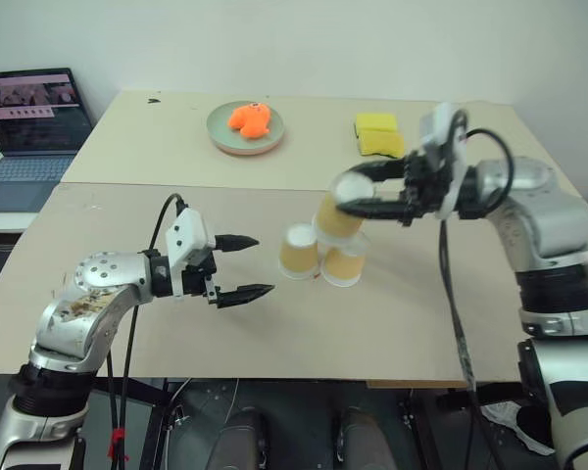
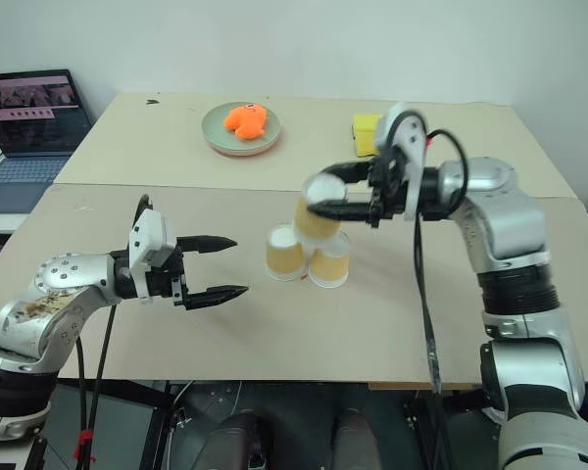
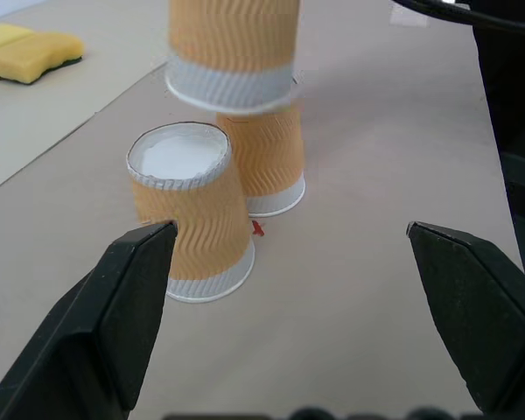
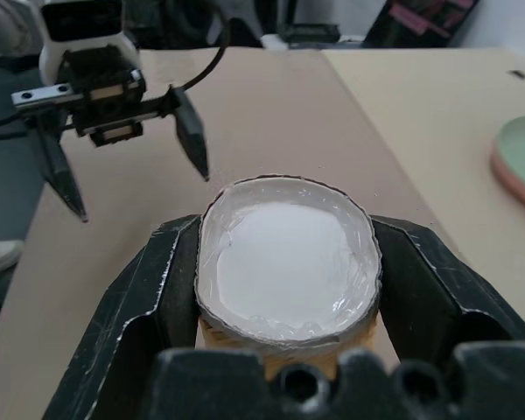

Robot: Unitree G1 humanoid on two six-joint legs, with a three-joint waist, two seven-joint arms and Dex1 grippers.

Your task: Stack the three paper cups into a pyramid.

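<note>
Right gripper (image 1: 355, 196) clamps the third cup (image 1: 335, 215), held tilted in the air just above two upside-down cups (image 1: 300, 252) standing side by side mid-table. Left gripper (image 1: 253, 265) hangs left of them, jaws spread wide, holding nothing.

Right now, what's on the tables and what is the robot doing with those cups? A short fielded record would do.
held cup: paper cup, upside down, squeezed at its base by the right gripper, tilted above the other two
base cups: two paper cups, upside down, side by side on the table
left gripper: open, beside the cups, holding nothing
pyramid: top cup not yet released
far table: plate with an orange toy; yellow sponge
far left: laptop, open
</note>
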